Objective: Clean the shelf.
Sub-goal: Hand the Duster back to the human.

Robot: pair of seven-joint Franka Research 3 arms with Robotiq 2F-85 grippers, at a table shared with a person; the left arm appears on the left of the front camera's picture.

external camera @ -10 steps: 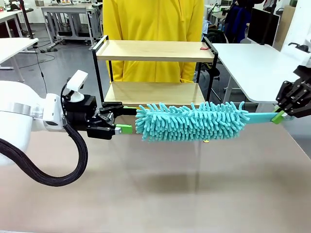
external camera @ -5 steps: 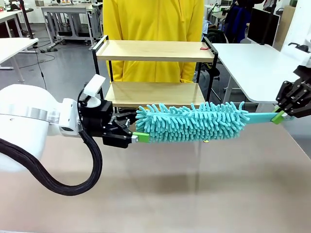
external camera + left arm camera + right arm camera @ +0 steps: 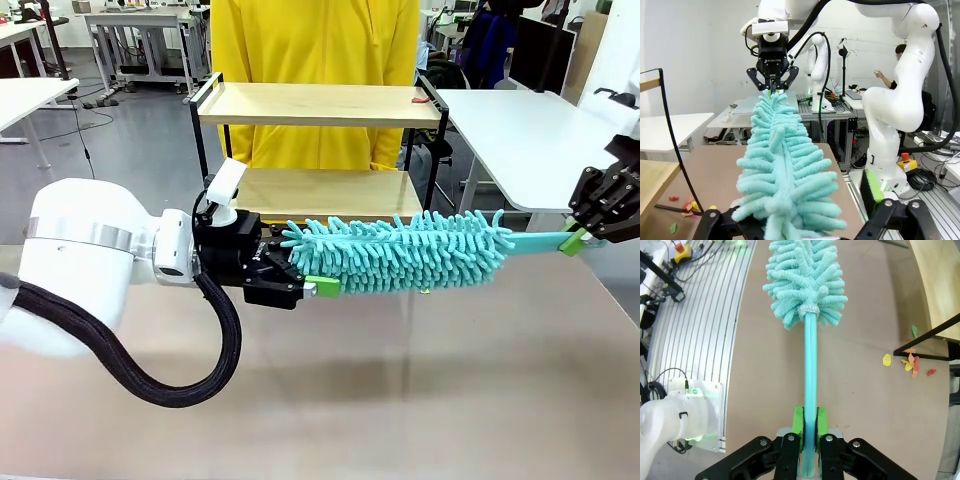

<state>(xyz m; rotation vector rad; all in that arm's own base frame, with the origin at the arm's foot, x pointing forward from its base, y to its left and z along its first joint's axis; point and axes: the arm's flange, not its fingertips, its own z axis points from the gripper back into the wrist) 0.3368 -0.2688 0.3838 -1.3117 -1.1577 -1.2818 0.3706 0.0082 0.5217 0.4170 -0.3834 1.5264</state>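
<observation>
The shelf (image 3: 320, 105) stands at the table's far edge: a black frame with two light wooden boards. A turquoise fluffy duster (image 3: 400, 250) hangs level in front of its lower board. My right gripper (image 3: 578, 238) is shut on the duster's flat handle (image 3: 810, 370), which sits between the green pads (image 3: 798, 425). My left gripper (image 3: 312, 262) is open, its fingers (image 3: 885, 207) straddling the free end of the duster head (image 3: 780, 165). In the left wrist view the right gripper (image 3: 771, 90) shows at the duster's far end. The shelf's corner (image 3: 940, 280) is at the upper right of the right wrist view.
A person in a yellow top (image 3: 315, 40) stands behind the shelf. Coloured paper scraps (image 3: 910, 362) lie on the brown table (image 3: 400, 400) by the shelf's foot. A small red thing (image 3: 422, 98) lies on the top board. A white table (image 3: 530, 130) stands at the right.
My left arm has moved right, and its open gripper has slid over the duster's free end. The right gripper and the duster have stayed put.
</observation>
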